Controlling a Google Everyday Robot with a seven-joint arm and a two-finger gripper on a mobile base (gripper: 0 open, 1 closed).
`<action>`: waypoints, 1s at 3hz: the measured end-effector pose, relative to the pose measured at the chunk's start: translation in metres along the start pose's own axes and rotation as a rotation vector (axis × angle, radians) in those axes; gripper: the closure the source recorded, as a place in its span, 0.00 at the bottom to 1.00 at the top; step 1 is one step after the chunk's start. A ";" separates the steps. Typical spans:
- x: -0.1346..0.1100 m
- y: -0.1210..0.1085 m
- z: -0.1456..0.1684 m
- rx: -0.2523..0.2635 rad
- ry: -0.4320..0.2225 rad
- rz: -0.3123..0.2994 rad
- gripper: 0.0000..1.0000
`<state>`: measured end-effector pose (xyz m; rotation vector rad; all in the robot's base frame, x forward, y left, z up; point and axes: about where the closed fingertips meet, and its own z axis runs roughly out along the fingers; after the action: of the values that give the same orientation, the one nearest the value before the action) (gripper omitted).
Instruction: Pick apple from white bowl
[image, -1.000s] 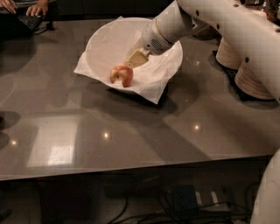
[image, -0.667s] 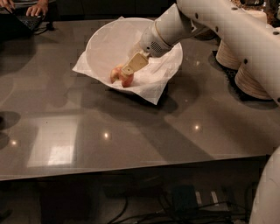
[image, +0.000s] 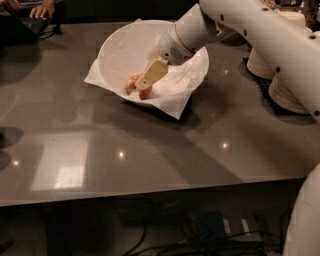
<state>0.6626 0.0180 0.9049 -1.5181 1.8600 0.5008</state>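
The white bowl (image: 116, 46) stands at the back middle of the dark table, lined with crinkled white paper (image: 172, 102) whose corners overhang the rim. The small red-and-yellow apple (image: 132, 83) lies at the bowl's near-left inside wall. My gripper (image: 144, 84) reaches down into the bowl from the right on the white arm (image: 240, 25) and sits right at the apple, covering its middle. Only the apple's left side and lower edge show around the gripper.
Stacks of beige paper plates (image: 286, 92) stand at the table's right, under my arm. A person's hands (image: 44, 9) rest at a dark laptop at the far left corner. The table's front edge (image: 150, 196) runs across, with cables below it.
My gripper has opened wider inside the bowl, hardly moving from its place at the apple. The apple and the bowl have stayed in place.
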 end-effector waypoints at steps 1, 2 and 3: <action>0.000 0.000 0.002 -0.003 -0.001 0.001 0.36; 0.000 0.001 0.005 -0.010 -0.002 0.003 0.36; 0.001 0.002 0.016 -0.030 -0.004 0.010 0.36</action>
<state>0.6643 0.0279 0.8928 -1.5267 1.8657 0.5390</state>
